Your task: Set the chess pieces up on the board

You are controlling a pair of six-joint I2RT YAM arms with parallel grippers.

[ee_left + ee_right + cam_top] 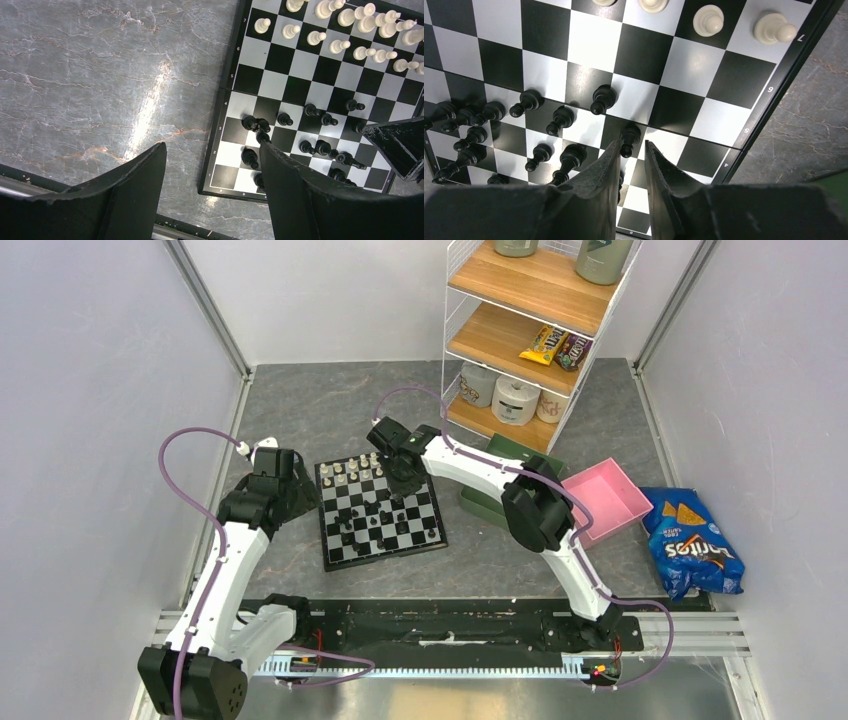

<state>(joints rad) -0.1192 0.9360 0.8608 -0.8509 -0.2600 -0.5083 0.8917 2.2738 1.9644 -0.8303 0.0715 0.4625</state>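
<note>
My right gripper point(631, 147) hung over the board point(340, 550) on the grey surface point(300, 420), fingers narrowly parted at a black pawn point(629, 136), hold unclear, black pieces point(561, 119) crowding close; my left gripper point(212, 147) gaped open at the board's edge.

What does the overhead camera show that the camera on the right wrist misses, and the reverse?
Only overhead: the wire shelf, pink tray, chip bag and the left end effector beside the board. Only the right wrist: the rank numbers printed on the border, and the right end effector, jaws narrow, right at a black pawn. Both: the board, cream pieces and scattered black pieces.
</note>
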